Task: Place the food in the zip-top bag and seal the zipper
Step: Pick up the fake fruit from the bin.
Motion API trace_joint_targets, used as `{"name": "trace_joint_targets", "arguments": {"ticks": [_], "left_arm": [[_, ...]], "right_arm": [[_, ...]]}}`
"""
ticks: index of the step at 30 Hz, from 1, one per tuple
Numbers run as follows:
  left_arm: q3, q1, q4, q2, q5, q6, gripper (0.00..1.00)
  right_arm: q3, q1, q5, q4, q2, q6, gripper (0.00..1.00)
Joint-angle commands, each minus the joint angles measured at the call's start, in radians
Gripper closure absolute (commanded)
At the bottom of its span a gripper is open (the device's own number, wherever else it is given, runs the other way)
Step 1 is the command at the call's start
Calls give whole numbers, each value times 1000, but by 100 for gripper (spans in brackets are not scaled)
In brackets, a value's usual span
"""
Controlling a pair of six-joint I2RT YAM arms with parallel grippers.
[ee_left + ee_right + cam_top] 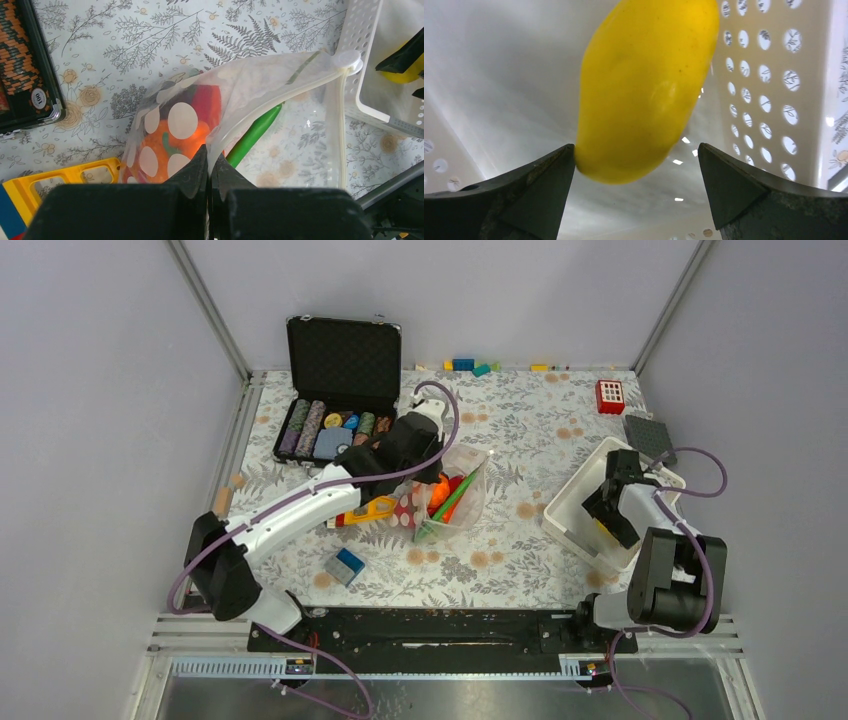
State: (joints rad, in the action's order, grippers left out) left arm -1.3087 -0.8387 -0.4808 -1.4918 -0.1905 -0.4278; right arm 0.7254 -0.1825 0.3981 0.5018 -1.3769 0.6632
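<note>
Just left of the zip-top bag (455, 495), a flat yellow frame (372, 511) is seen on the patterned table (520, 430). The bag's left edge is pinched by the left gripper (209, 155), whose jaws are pressed together on the dotted film. Inside the bag, an orange pumpkin (165, 145), a red piece (207, 102) and a green pod (252, 135) are seen. The zipper (341, 120) is unsealed. Well to the right of the bag, the right gripper (635, 146) is held inside the white basket (575, 505). Its jaws are spread wide on either side of the yellow piece (649, 85), which is not clamped.
</note>
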Motion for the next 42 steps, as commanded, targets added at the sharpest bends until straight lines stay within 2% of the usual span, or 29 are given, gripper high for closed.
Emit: {"name": "trace_joint_targets", "arguments": {"ticks": [1, 7, 16, 36, 39, 42], "left_arm": [[-67, 5, 6, -18, 25, -22, 100], [-91, 5, -10, -36, 20, -16, 100], [-110, 4, -10, -24, 11, 13, 100], [-124, 4, -10, -13, -9, 18, 100], [-108, 4, -6, 1, -15, 13, 100], [-96, 4, -2, 15, -28, 13, 100]], "right_arm": [[52, -10, -47, -46, -13, 4, 0], [51, -14, 41, -47, 43, 28, 0], [130, -71, 115, 1, -12, 139, 0], [208, -147, 49, -91, -199, 149, 0], [207, -156, 21, -105, -208, 128, 8], [178, -157, -19, -159, -183, 89, 28]]}}
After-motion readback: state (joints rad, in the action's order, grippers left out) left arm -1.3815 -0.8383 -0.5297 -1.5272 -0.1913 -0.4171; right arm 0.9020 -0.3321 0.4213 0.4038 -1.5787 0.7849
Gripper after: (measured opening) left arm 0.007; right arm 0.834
